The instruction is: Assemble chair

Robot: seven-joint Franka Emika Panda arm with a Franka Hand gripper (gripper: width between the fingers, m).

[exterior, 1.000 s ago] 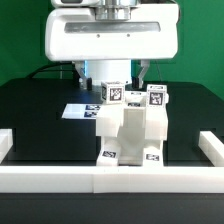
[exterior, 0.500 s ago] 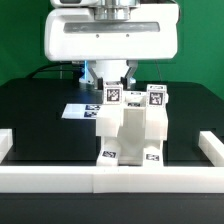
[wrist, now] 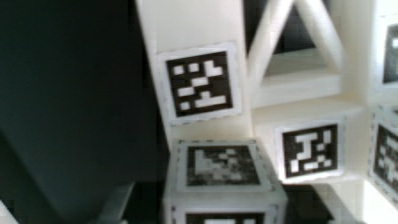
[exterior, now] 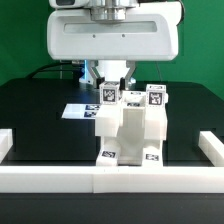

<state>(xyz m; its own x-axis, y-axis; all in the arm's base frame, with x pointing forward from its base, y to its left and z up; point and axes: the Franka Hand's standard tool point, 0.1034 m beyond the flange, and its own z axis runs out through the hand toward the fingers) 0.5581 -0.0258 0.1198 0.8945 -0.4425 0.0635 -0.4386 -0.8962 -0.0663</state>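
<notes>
Chair (exterior: pixel 130 128): white blocky assembly, tagged, standing on the black desk (exterior: pixel 35 105) at the near middle, close against the white border wall (exterior: pixel 60 177).

Gripper (exterior: pixel 113 86): directly above the chair's far upper end, on the exterior view's left of its top; jaws drawn narrow, closed on the tagged top piece (exterior: pixel 110 95) of the chair.

Marker board (exterior: pixel 78 110): flat on the desk, just beyond the chair, toward the exterior view's left.

Wrist view: tagged white chair faces (wrist: pixel 201 85) close up, filling the middle and right of the frame.
</notes>
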